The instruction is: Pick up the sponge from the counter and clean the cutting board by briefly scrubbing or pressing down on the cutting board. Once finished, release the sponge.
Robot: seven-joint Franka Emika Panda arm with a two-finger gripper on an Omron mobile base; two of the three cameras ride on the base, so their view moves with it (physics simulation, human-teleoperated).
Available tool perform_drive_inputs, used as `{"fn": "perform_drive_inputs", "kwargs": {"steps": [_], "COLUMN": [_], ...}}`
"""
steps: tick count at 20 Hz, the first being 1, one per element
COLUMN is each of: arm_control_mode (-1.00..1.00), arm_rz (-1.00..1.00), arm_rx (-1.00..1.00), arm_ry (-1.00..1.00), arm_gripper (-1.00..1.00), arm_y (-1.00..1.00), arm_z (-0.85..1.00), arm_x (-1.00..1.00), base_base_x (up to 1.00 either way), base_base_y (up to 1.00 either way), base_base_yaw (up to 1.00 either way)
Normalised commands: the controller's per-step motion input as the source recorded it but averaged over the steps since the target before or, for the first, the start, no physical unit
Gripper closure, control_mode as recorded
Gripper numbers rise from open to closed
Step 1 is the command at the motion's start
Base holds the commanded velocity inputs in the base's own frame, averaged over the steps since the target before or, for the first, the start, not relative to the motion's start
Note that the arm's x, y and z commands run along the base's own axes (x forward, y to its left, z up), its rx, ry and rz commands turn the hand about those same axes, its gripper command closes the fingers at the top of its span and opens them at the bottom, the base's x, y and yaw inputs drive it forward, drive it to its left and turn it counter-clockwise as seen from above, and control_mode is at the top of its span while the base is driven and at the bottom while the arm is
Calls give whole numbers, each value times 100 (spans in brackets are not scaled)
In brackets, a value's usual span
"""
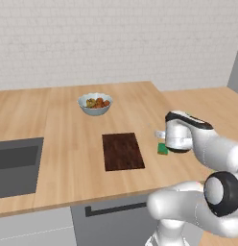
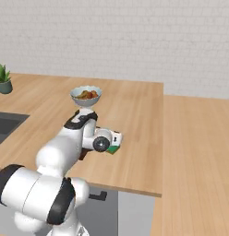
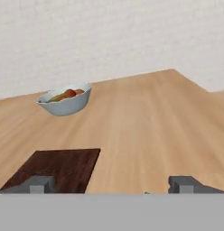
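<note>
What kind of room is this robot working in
Most likely a kitchen, a rendered one. A wooden counter with grey cabinet fronts holds a recessed sink, a dark cutting board and a bowl of food, with a white brick wall behind.

Sponge (image 1: 162,149) right of cutting board (image 1: 122,151), bowl (image 1: 95,104) behind.

The sponge (image 1: 162,149) is a small green block lying flat on the light tan wood-plank surface (image 1: 68,144), just right of the board (image 1: 122,151) and apart from it; the arm hides part of it. From the right base view the sponge (image 2: 113,149) peeks out below the wrist. The board is a flat, dark brown rectangle with streaky grain, lying flat near the surface's front edge, its long sides running front to back.
</note>
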Motion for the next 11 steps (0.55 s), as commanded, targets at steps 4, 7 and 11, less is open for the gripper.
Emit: {"fn": "perform_drive_inputs", "kwargs": {"steps": [4,7,11], "arm_control_mode": [-100,-100,-100], "arm_rz": [13,12,16], "arm_rx": [9,0,0], "arm_ry": [-31,-38,-41], "arm_gripper": [-100,-100,-100], "arm_y": [18,0,0], "arm_z": [100,100,100], "arm_x": [-74,-61,-45], "base_base_x": [0,0,0], "base_base_y": [0,0,0], "base_base_yaw": [0,0,0]}}
